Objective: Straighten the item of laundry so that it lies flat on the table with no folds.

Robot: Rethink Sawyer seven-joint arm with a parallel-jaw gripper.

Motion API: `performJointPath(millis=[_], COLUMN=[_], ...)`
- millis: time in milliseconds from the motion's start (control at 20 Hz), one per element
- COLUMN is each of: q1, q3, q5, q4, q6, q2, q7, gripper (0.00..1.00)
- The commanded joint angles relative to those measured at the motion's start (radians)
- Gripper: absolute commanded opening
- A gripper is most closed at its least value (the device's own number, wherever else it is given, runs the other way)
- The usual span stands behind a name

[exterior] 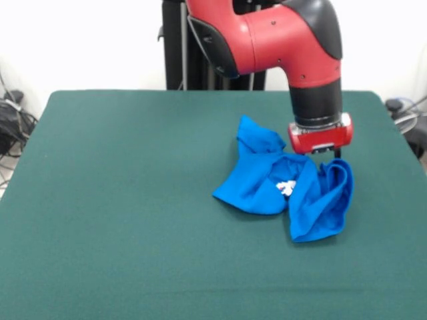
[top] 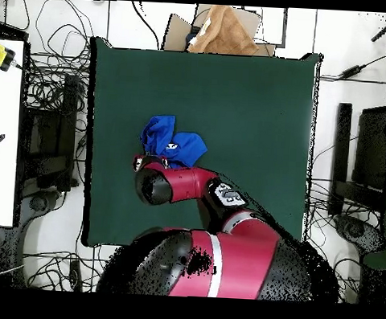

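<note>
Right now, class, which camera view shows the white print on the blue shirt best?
The front view: the shirt lies crumpled and unobstructed, the white print showing at its middle. In the overhead view the arm covers part of the shirt, and the print is only a speck.

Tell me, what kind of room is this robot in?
Probably a robot lab. A red robot arm works over a blue T-shirt on a green table, and tangled cables cover the floor around it.

Scene is lit brightly and evenly, from above by the look of it. Only soft, faint shadows are cast on the tabletop. White wall behind is washed out. No glare noted.
</note>
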Motion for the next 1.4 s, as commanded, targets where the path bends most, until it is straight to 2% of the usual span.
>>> performJointPath(millis=[50,300,550,600,750,950,1050,1150,1300,1400], q1=[0.076,0.14,0.123,0.121,0.238,0.351,0.39,0.41,0.491,0.5], q3=[-0.08,-0.112,-0.087,-0.063,-0.061,-0.06,-0.063,-0.055,-0.128,-0.135], q5=[0.047,0.113,0.131,0.155,0.316,0.53,0.612,0.66,0.708,0.72], q4=[-0.121,-0.049,-0.013,0.033,0.232,0.33,0.355,0.364,0.344,0.348], q6=[-0.122,-0.102,-0.073,-0.048,0.043,0.188,0.212,0.195,0.228,0.239], q2=[0.116,0.038,0.014,-0.015,-0.245,-0.437,-0.481,-0.488,-0.503,-0.516], q7=[0.165,0.21,0.202,0.227,0.382,0.491,0.517,0.524,0.518,0.511], gripper=[1.0,1.0,1.0,1.0,1.0,1.0,1.0,1.0,1.0,1.0])
